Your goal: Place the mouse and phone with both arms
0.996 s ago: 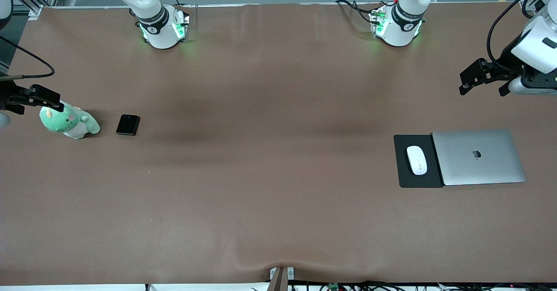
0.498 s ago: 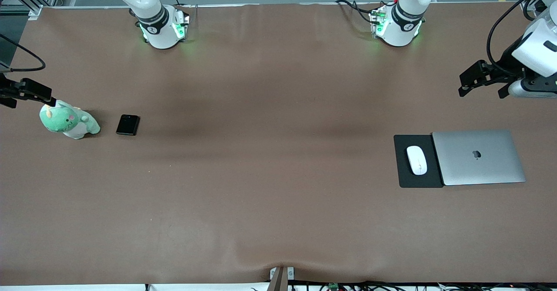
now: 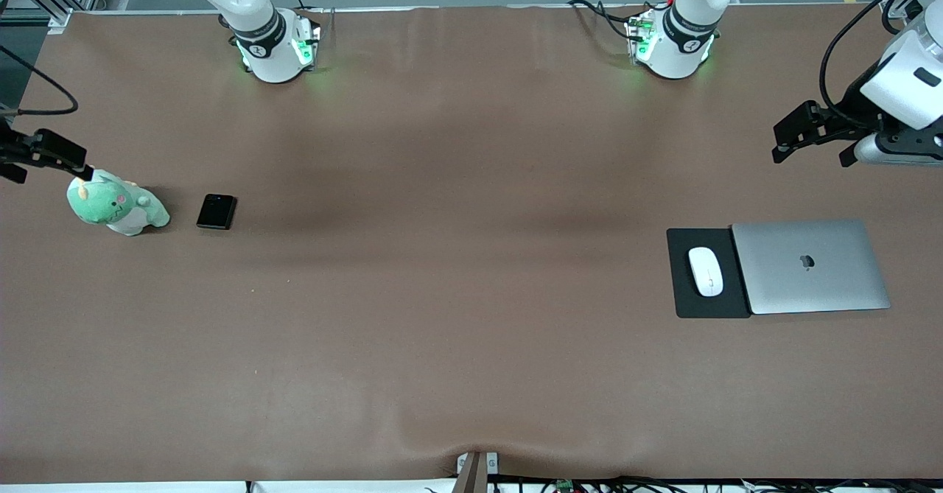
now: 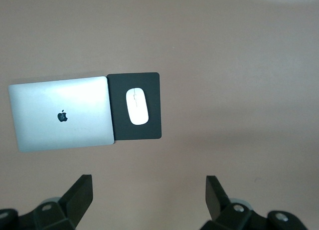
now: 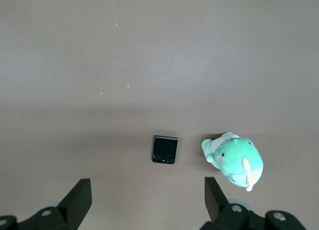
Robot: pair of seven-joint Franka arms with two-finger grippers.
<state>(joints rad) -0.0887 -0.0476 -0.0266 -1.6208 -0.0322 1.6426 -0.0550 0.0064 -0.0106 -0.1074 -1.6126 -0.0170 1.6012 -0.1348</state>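
Note:
The white mouse (image 3: 706,271) lies on a black mouse pad (image 3: 692,305) toward the left arm's end of the table; it also shows in the left wrist view (image 4: 137,106). The black phone (image 3: 216,211) lies flat toward the right arm's end and shows in the right wrist view (image 5: 165,149). My left gripper (image 3: 814,147) hangs high over bare table at the left arm's end, open and empty (image 4: 149,195). My right gripper (image 3: 37,163) hangs high over bare table at the right arm's end, open and empty (image 5: 148,195).
A closed silver laptop (image 3: 810,266) lies against the mouse pad, on the side toward the left arm's end. A green plush dinosaur (image 3: 116,208) sits beside the phone, toward the right arm's end. The brown table cover (image 3: 457,257) is bare between the two groups.
My right gripper has shifted slightly. My left gripper has shifted slightly. The mouse and phone have not moved.

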